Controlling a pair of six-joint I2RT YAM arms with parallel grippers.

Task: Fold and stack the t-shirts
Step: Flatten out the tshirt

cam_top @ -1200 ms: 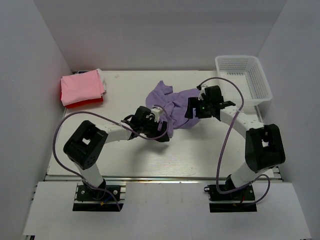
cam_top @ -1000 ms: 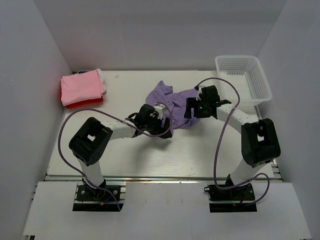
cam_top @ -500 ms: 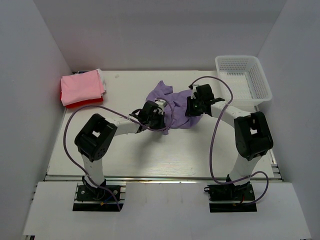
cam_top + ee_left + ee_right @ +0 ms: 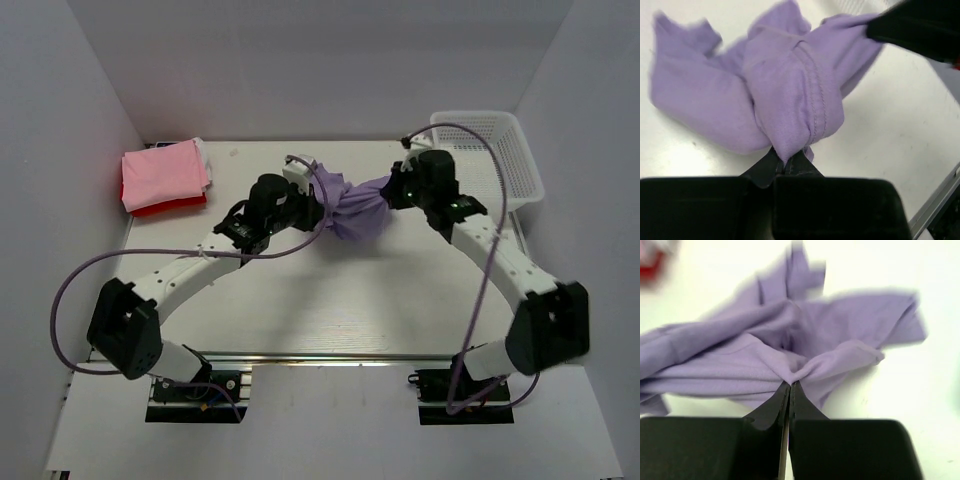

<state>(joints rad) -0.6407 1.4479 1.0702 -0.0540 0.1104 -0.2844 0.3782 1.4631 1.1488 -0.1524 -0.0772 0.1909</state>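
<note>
Status: lavender t-shirt (image 4: 352,212) is bunched and strung between both arms near the middle of the far edge, with no fold made yet. Pink t-shirt (image 4: 163,172) lies folded on the red t-shirt (image 4: 165,208) at the far left corner, so two of three look done. Left gripper (image 4: 788,159) and right gripper (image 4: 789,387) are each pinched tight on lavender fabric.

Up toward 12 o'clock on the table (image 4: 330,300), the bunched t-shirt (image 4: 355,212) stretches between both grippers. The left gripper (image 4: 318,193) pinches it at its 9 o'clock, the right gripper (image 4: 398,190) at its 2 o'clock. Over at the table's 10 o'clock, a folded t-shirt (image 4: 163,172) lies on top of another t-shirt (image 4: 165,208). At 2 o'clock stands the basket (image 4: 485,116).
</note>
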